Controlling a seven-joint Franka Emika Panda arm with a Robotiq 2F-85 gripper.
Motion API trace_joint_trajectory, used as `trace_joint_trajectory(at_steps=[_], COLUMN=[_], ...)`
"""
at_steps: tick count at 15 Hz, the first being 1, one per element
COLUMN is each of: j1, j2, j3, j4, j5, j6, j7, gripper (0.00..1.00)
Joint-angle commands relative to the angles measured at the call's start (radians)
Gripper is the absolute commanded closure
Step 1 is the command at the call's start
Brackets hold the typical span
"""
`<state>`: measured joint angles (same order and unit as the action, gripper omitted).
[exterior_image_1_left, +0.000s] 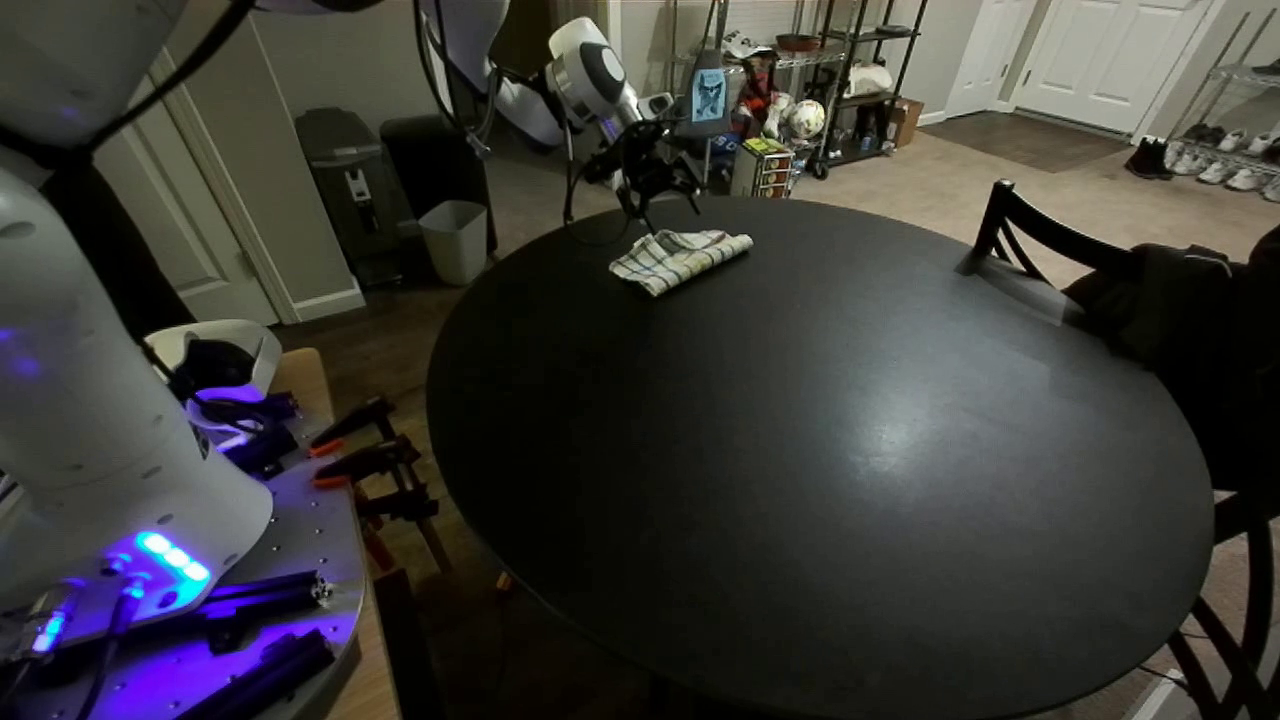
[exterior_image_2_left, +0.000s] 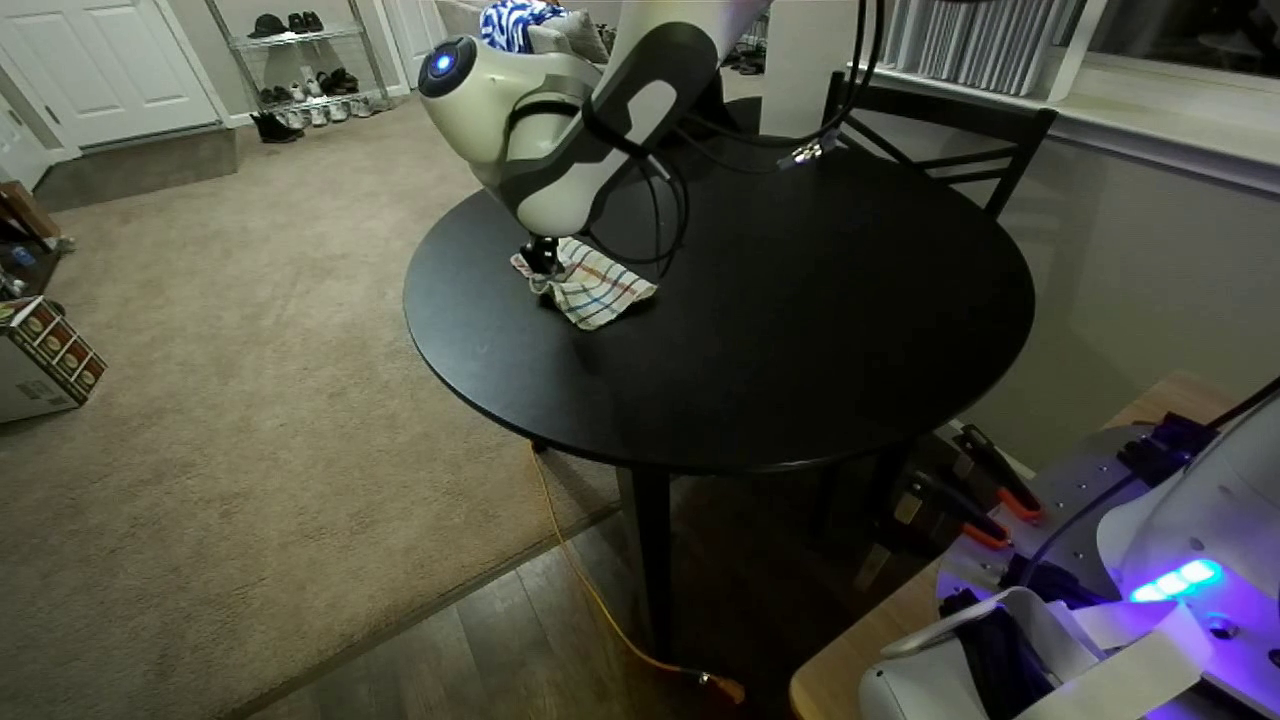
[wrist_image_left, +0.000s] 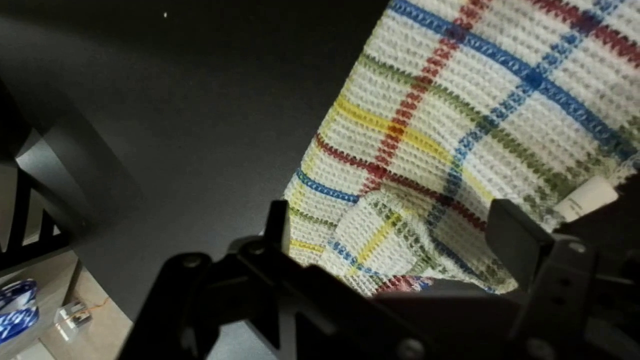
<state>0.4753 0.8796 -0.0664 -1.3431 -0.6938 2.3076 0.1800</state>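
Lying near the far edge of the round black surface (exterior_image_1_left: 850, 450) in an exterior view, a checked cloth (exterior_image_1_left: 680, 258) has one corner folded over and a white tag (wrist_image_left: 587, 199) at its side. Spread wide, the fingers (wrist_image_left: 515, 242) stand at that fold, though whether they touch it cannot be told. A chair (exterior_image_2_left: 950, 113) stands beside the surface's edge.

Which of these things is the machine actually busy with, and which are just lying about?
Job in hand, it seems:
gripper, open
cloth, under the gripper
table, bearing the cloth

Just lying about:
ball
small bin
printed box
shoes
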Motion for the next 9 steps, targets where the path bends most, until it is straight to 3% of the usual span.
trace_joint_trajectory(at_steps=[1,9], j1=[-0.024,-0.048], j2=[-0.001,0.033], j3=[0.024,0.045], j4=[0.0,0.072], j5=[0.011,0.04], j6=[-0.011,-0.03], j7=[-0.021,-0.078], gripper=[0.0,0.0])
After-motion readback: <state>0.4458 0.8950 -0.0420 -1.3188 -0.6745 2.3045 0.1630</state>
